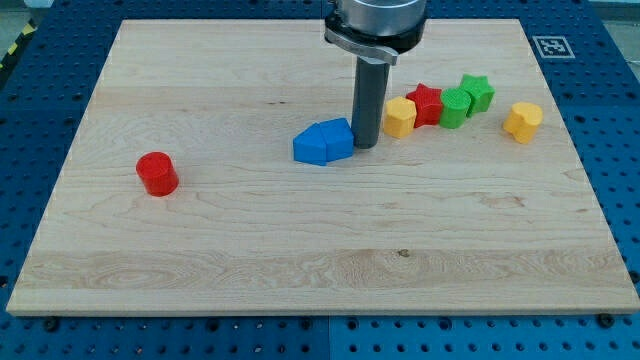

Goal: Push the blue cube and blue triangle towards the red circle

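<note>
The blue cube (337,139) and blue triangle (312,146) sit pressed together near the board's middle, the triangle on the view's left. My tip (366,146) touches the cube's right side. The red circle (157,173), a short cylinder, stands far off at the view's left, well apart from the blue pair.
A row of blocks lies right of my rod: a yellow block (400,117), a red star (427,104), a green cylinder (455,107) and a green star (477,92). Another yellow block (522,121) sits alone further right. The wooden board (300,270) ends near it.
</note>
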Controlling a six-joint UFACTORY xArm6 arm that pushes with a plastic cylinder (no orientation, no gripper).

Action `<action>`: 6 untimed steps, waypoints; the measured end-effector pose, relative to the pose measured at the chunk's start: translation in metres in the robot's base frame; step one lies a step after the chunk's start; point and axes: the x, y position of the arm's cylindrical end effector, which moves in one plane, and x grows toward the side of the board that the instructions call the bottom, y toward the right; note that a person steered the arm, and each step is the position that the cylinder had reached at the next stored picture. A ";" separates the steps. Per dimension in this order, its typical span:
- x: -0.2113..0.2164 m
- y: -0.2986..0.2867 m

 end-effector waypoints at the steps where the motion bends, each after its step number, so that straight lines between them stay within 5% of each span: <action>1: 0.004 -0.011; 6: 0.019 -0.116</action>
